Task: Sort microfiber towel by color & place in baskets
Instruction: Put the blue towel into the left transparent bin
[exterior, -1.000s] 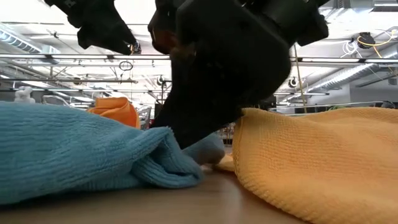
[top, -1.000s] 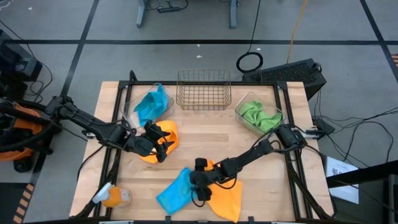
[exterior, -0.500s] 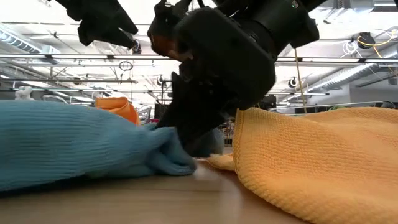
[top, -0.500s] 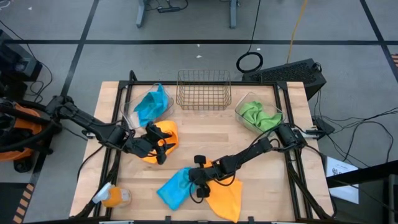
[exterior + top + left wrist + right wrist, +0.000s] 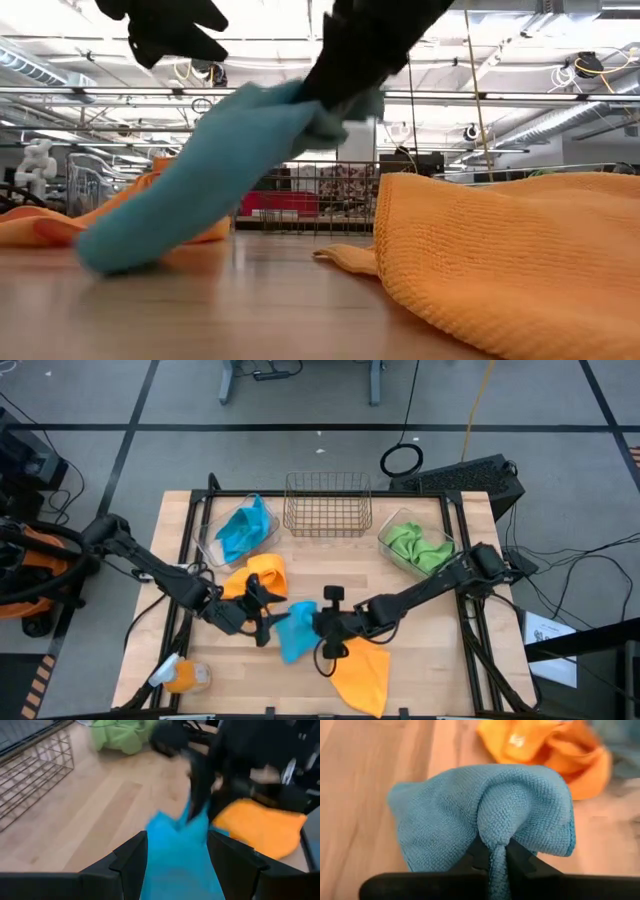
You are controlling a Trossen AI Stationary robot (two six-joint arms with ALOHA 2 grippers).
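My right gripper (image 5: 318, 625) is shut on a blue microfiber towel (image 5: 296, 630) at mid-table, raised above the wood. My left gripper (image 5: 264, 625) is open just left of it. In the left wrist view its fingers (image 5: 131, 861) stand on either side of the towel's hanging part (image 5: 177, 865); whether they touch it I cannot tell. One orange towel (image 5: 258, 574) lies bunched up behind the left gripper, another (image 5: 362, 675) near the front edge. At the back stand a clear bin with a blue towel (image 5: 243, 528), a wire basket (image 5: 328, 503) and a clear bin with green towels (image 5: 415, 545). My right gripper pinches a bunched fold (image 5: 495, 842) of the blue towel between its two fingers, several layers gathered together. The towel bulges out past the fingertips. It hangs slanting down from the gripper, and its lower end (image 5: 110, 250) reaches down to the tabletop.
An orange object (image 5: 182, 678) lies at the front left corner. Bare wood (image 5: 330, 565) shows between the baskets and the grippers. The two arms stand close together at mid-table.
My right gripper has gone up and toward the far edge with the blue towel, pulling it off the front orange towel; it now hangs instead of lying spread. My left gripper has left the rear orange towel and come toward the near edge, up to the blue towel.
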